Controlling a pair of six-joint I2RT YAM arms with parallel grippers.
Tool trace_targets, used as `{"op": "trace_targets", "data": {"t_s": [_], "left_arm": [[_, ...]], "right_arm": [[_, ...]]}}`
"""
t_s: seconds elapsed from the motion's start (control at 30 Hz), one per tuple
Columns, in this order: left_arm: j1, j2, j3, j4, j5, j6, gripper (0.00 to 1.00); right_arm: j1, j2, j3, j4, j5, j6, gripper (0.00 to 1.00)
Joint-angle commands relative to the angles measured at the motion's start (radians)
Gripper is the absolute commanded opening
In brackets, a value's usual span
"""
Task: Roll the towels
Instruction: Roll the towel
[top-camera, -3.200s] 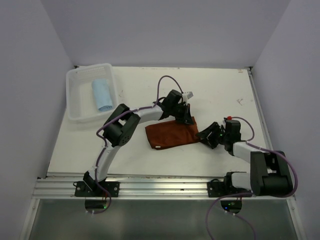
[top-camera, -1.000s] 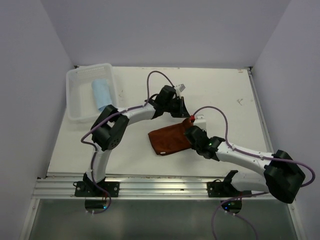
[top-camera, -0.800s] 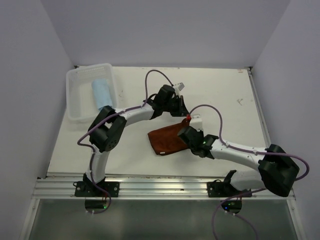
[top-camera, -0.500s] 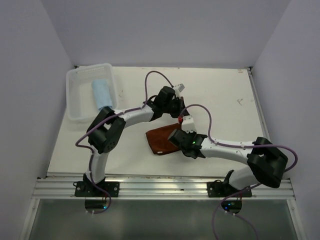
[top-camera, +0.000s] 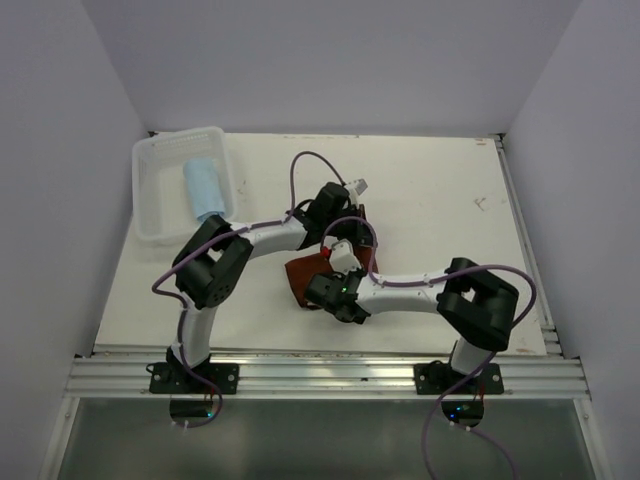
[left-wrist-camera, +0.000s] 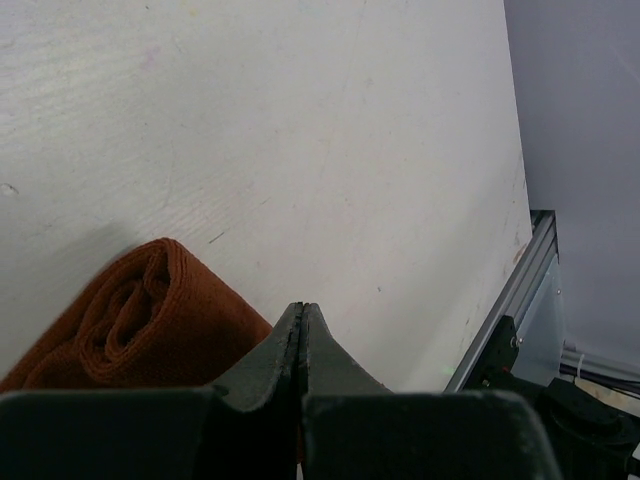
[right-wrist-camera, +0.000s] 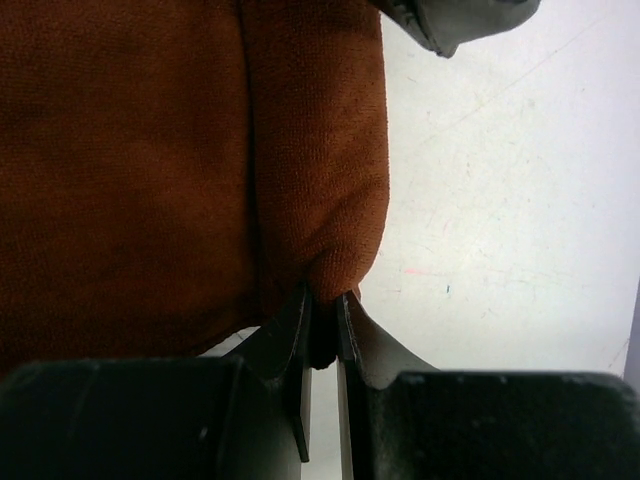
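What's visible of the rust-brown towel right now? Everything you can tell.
The rust-brown towel is soft, finely textured cloth. It lies on the white table near its middle, and from above both arms cover most of it. It is partly rolled: the left wrist view shows a spiral end, and the right wrist view shows a rounded fold over a flatter layer. The right pincer is closed on the fold's edge. The left pincer is shut and empty beside the rolled end; whether it touches the towel cannot be told.
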Motion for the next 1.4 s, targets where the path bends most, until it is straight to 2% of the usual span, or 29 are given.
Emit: {"op": "trace_targets", "data": {"t_s": [0.0, 0.3, 0.57, 0.67, 0.8, 1.03, 1.17, 1.37], "left_arm": [[-0.004, -0.069, -0.021, 0.062, -0.002, -0.007, 0.0], [-0.006, -0.078, -0.069, 0.075, -0.007, -0.002, 0.0], [-0.004, -0.083, -0.11, 0.072, -0.033, 0.016, 0.0], [-0.004, -0.067, -0.112, 0.072, -0.034, 0.022, 0.0], [-0.006, -0.05, -0.113, 0.075, -0.039, 0.025, 0.0], [-0.001, -0.034, -0.095, 0.057, -0.049, 0.039, 0.0], [0.004, -0.029, -0.094, 0.052, -0.045, 0.045, 0.0], [0.007, -0.017, -0.075, 0.037, -0.051, 0.054, 0.0]], "right_arm": [[0.016, 0.052, 0.072, -0.081, 0.081, 0.012, 0.0], [0.053, 0.19, 0.164, -0.185, 0.128, 0.005, 0.0], [0.073, 0.25, 0.213, -0.237, 0.162, 0.015, 0.01], [0.076, 0.252, 0.215, -0.241, 0.171, 0.012, 0.08], [0.081, 0.226, 0.21, -0.238, 0.179, 0.018, 0.27], [0.084, 0.165, 0.204, -0.236, 0.196, 0.043, 0.53], [0.087, 0.145, 0.209, -0.262, 0.199, 0.063, 0.61], [0.093, 0.057, 0.175, -0.271, 0.167, 0.09, 0.66]]}}
